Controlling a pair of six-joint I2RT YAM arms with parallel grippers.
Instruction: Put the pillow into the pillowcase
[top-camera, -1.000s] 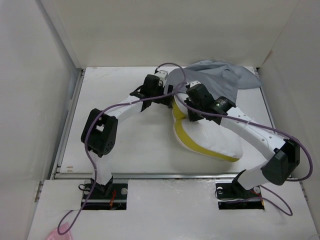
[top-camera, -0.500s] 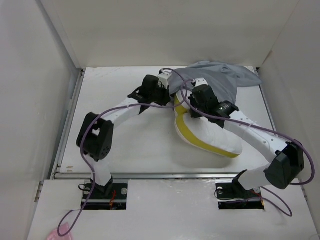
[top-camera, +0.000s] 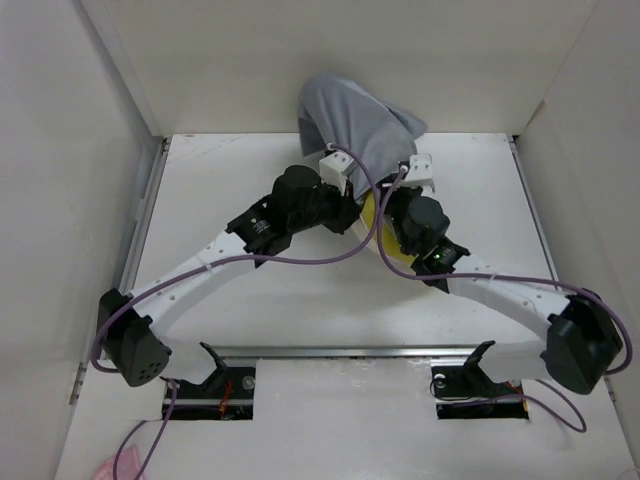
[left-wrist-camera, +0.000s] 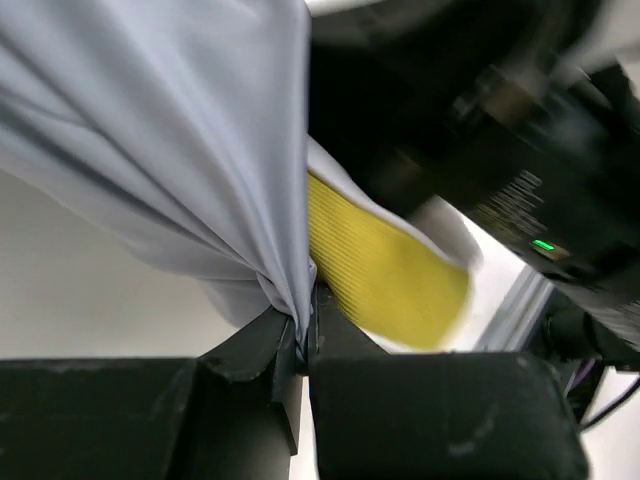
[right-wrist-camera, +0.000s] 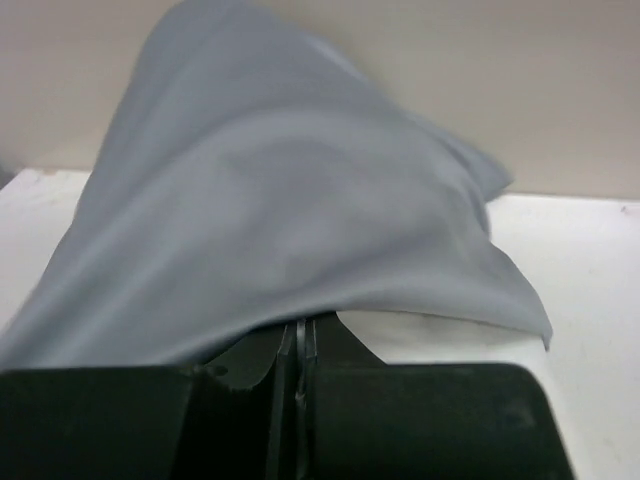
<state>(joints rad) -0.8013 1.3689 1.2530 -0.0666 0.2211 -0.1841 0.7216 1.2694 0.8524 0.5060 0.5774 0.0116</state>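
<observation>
The grey pillowcase (top-camera: 355, 118) hangs raised in a bunched peak over the back middle of the table. My left gripper (top-camera: 336, 166) is shut on a gathered fold of it; the left wrist view shows that fold (left-wrist-camera: 200, 140) pinched between the jaws (left-wrist-camera: 303, 325). My right gripper (top-camera: 416, 166) is also shut, its tips tucked under the cloth's hem (right-wrist-camera: 300, 335), with the pillowcase (right-wrist-camera: 280, 190) draped over them. Of the pillow only slivers of its yellow band (top-camera: 371, 214) show between the arms. The band (left-wrist-camera: 385, 268) lies just beyond the left jaws.
White enclosure walls stand at the left (top-camera: 100, 150), back (top-camera: 340, 60) and right (top-camera: 585, 150) of the white table (top-camera: 220, 190). A metal rail (top-camera: 340, 352) runs along its near edge. The two forearms cross the middle, and the right arm's black body (left-wrist-camera: 520, 170) is close to the left wrist.
The left gripper closed on the pillowcase. Both arms then rose, the right one reaching toward the back, lifting the cloth from flat on the table into a raised peak; the pillow became mostly covered.
</observation>
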